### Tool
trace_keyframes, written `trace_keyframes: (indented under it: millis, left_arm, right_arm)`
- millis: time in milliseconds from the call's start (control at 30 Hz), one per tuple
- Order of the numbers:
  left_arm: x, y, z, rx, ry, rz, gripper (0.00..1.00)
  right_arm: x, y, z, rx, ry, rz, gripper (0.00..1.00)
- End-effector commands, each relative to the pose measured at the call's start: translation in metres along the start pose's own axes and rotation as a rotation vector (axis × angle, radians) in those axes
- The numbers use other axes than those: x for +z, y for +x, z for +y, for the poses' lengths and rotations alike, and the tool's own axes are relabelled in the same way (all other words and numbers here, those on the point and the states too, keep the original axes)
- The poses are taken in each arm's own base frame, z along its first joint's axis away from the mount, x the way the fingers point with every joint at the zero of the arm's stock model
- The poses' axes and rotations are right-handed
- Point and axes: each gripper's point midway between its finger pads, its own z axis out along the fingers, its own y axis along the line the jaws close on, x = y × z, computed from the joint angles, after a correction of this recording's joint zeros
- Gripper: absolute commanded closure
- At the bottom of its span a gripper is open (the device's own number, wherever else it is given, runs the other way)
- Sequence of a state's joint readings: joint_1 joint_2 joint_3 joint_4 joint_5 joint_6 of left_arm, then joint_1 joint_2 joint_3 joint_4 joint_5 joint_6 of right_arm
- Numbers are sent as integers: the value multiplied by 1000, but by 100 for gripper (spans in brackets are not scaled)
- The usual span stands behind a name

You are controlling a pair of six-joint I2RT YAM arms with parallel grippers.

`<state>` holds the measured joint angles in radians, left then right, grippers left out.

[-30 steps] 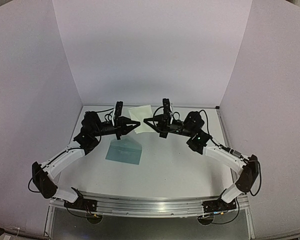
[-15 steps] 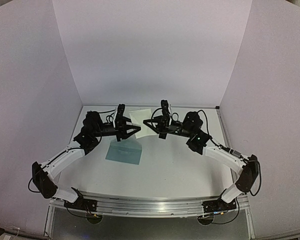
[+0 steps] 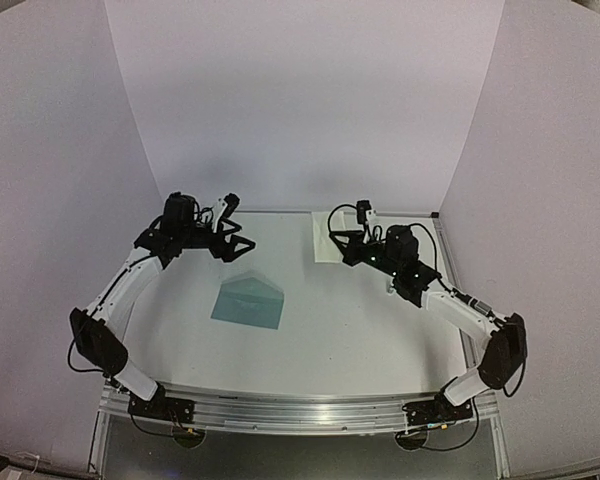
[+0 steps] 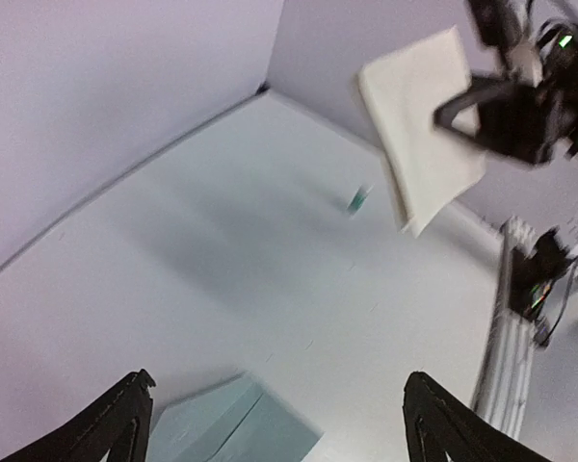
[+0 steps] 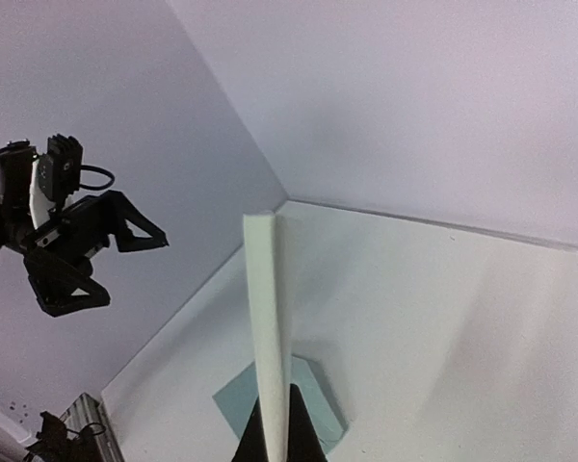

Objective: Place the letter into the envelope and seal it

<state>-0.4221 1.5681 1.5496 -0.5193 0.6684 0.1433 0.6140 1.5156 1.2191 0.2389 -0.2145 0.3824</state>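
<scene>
The letter (image 3: 324,236) is held above the bench (image 3: 360,340) near its far right corner, pinched edge-on in the right gripper (image 5: 275,435). The left gripper (image 4: 277,423) is spread wide and empty near the far left corner. The envelope (image 3: 248,302) is laid flat, nearer the left edge.

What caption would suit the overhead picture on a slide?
Right gripper holds the letter in the air, left gripper hangs open, envelope lies flat on the table.

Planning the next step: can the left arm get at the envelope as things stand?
Probably yes. The left fingers are open and empty, the envelope lies flat and uncovered close by, and the right fingers hold the letter up off to the side, clear of that path.
</scene>
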Motion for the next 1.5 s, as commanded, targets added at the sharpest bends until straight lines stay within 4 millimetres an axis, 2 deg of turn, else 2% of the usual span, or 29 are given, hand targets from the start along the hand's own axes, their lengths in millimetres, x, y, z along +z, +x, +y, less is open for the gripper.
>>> trace_keyframes:
  millis: [0,33,133,300,367,533,767,967,1100,1233,1300,1333,1400,1467]
  left_arm:
    - [17,124,59,49,-107,522,15]
    - [23,142,70,61,-112,583,16]
    - [39,179,91,131,-67,686,18]
    - [65,204,138,143,-98,698,13]
    - [73,211,151,149,-99,700,10]
    - [87,231,154,161,-42,715,9]
    - [94,237,152,151,0,692,11]
    - [97,259,141,92,78,726,25]
    - [100,259,138,66,112,701,37]
    - [102,258,137,57,134,682,64]
    - [102,257,134,54,155,678,85]
    - [101,256,130,51,175,679,92]
    - [99,249,122,37,205,658,100]
    - [96,236,118,29,204,628,100]
  right_arm:
    - [0,21,-31,71,102,47,100]
    - [3,26,-33,71,102,62,100]
    - [13,38,-34,82,80,110,100]
    - [19,50,-31,93,39,160,100]
    - [21,55,-30,97,25,174,100]
    - [27,57,-26,101,-8,194,100]
    - [39,58,-22,98,-49,213,100]
    - [48,59,-20,107,-82,230,100]
    - [51,59,-17,112,-102,236,100]
    - [52,61,-18,116,-104,241,100]
    - [53,63,-17,121,-112,248,100]
    - [54,63,-16,122,-116,251,100]
    - [55,65,-15,120,-130,258,100]
    - [54,64,-9,104,-163,264,100]
